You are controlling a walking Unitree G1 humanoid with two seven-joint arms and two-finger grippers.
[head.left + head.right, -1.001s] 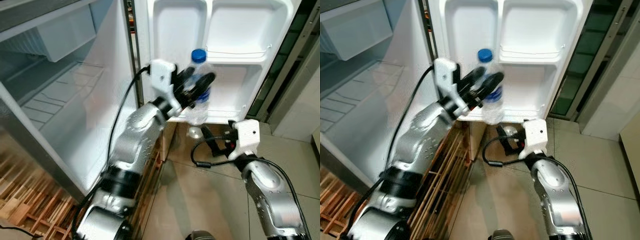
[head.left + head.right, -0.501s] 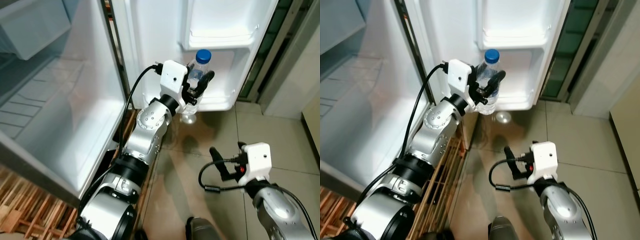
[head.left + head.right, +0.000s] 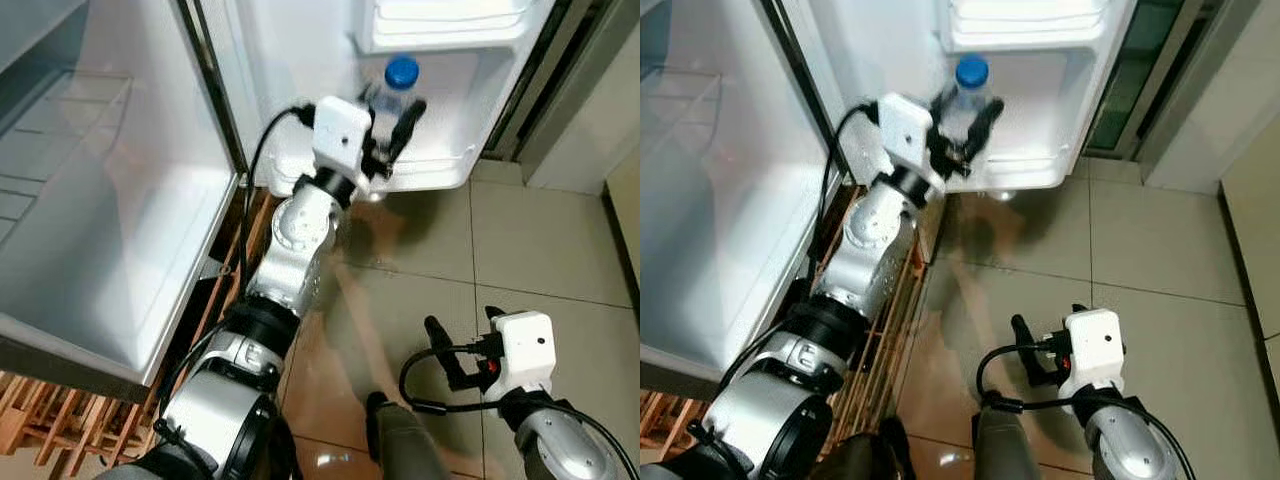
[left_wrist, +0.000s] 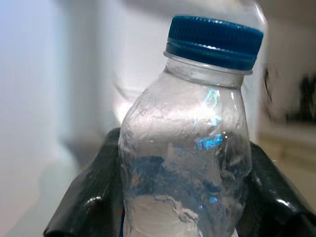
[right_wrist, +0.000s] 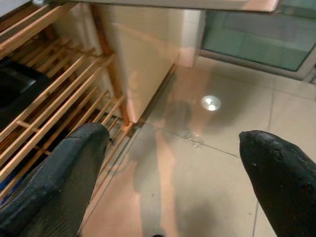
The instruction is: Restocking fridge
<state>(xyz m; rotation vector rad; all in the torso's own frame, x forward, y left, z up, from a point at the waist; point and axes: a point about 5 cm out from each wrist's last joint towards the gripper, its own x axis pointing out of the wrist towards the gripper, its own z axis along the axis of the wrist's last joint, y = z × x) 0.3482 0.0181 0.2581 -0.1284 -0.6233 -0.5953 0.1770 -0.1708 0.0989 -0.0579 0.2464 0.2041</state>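
Left gripper (image 3: 392, 118) clamped on water bottle (image 3: 393, 98), now carried down, still in mid-air in front of the lower shelf (image 3: 440, 170) of the fridge door; placement not yet done. Right gripper (image 3: 462, 343) hung low over floor, fingers apart

Hidden/blurred bits
Water bottle (image 4: 185, 163) base cut off by frame edge; left gripper (image 3: 388, 135) motion-blurred; fridge door (image 3: 470, 110) upper shelves cropped.
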